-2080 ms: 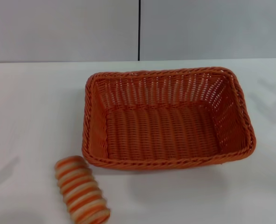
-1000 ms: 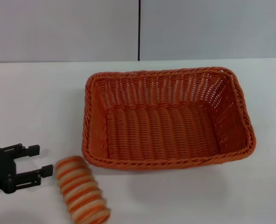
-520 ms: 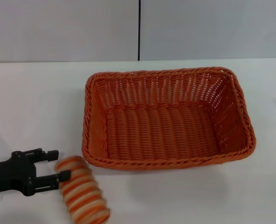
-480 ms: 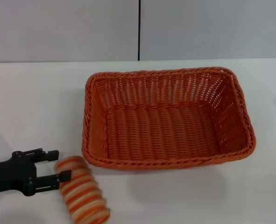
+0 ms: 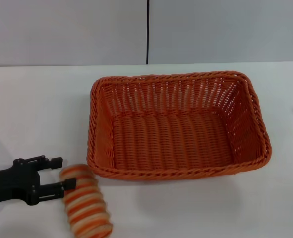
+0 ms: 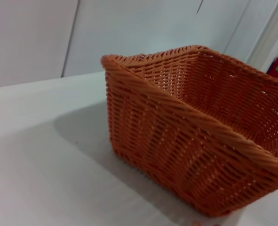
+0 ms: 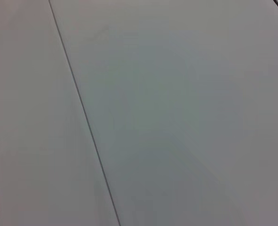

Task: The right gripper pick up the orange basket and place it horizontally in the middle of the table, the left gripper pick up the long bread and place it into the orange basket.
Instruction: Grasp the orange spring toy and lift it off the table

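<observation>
My left fingers at the end of the bread

The bread (image 5: 85, 201) lies striped side up on the white counter (image 5: 32, 114), close to the near edge and just off the near left corner of the orange basket (image 5: 178, 126), a narrow strip of bare counter between them. My left gripper (image 5: 58, 173) reaches in low from the left; its fingers (image 5: 54, 161) are spread apart, the nearer one touching the end of the bread, the farther one free beside it, nothing grasped. The basket sits lengthwise across the middle of the counter, its woven floor bare, braided rim unbroken all round. Open counter runs to its left, behind it up to the grey wall (image 5: 67, 29), and in front of its near rim. My right gripper shows in no view.
</observation>
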Available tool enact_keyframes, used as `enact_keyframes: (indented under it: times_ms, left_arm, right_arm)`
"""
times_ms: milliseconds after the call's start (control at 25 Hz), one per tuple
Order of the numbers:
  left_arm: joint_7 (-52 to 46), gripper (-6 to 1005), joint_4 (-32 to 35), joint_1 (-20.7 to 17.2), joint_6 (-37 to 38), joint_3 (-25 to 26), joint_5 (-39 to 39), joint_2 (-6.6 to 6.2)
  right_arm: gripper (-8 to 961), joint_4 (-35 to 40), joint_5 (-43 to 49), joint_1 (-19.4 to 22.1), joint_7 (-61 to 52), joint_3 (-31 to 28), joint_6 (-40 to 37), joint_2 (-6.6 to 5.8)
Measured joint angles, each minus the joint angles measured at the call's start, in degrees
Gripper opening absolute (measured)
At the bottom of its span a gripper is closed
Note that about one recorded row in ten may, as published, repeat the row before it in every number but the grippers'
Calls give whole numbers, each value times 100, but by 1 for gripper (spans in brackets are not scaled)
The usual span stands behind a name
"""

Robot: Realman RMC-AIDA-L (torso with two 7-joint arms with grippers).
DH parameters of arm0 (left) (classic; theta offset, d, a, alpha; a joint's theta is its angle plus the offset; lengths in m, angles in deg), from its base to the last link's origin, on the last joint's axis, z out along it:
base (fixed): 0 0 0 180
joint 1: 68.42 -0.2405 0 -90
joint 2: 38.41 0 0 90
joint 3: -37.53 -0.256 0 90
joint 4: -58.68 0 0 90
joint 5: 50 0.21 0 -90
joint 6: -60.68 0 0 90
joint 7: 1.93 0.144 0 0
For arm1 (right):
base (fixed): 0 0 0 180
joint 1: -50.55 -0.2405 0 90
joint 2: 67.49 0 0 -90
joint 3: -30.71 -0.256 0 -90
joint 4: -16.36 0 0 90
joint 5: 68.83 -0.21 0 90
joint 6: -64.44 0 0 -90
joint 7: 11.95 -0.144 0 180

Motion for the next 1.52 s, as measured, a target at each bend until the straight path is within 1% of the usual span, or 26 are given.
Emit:
enact_keyframes:
  times_ms: [360,440,560,600,800,840,960,1000,1120,1520]
  left_arm:
    - [-11,743,-9,-77,39,-185,58,-10]
    - [-41,742,-35,-90,43,-378,60,-14]
    - [-77,742,-41,-88,36,-482,61,-18]
    - [-111,742,-33,-82,18,-591,64,-20]
    - [-28,741,-12,-98,0,-628,68,-24]
    - [45,741,20,-140,-10,-586,80,-39]
    - [49,625,90,-185,-21,-496,81,-44]
    - [48,618,136,-209,-37,-362,60,-45]
    - [48,597,144,-220,-36,-197,40,-47]
    - [73,525,310,-266,254,-55,26,-46]
  right_arm:
    - [638,24,0,5,8,0,2,-3]
    - [638,29,-2,5,9,0,4,-3]
    - [638,35,-9,5,9,0,6,-3]
    - [638,35,-15,5,9,0,7,-3]
    - [638,36,-26,5,9,0,9,-3]
    - [638,36,-27,5,9,0,8,-3]
    - [638,33,-29,4,9,0,8,-3]
    - [638,27,-30,0,9,0,9,-3]
    - [638,20,-30,-14,9,0,9,-3]
    - [638,1,-30,-31,9,-69,-23,-3]
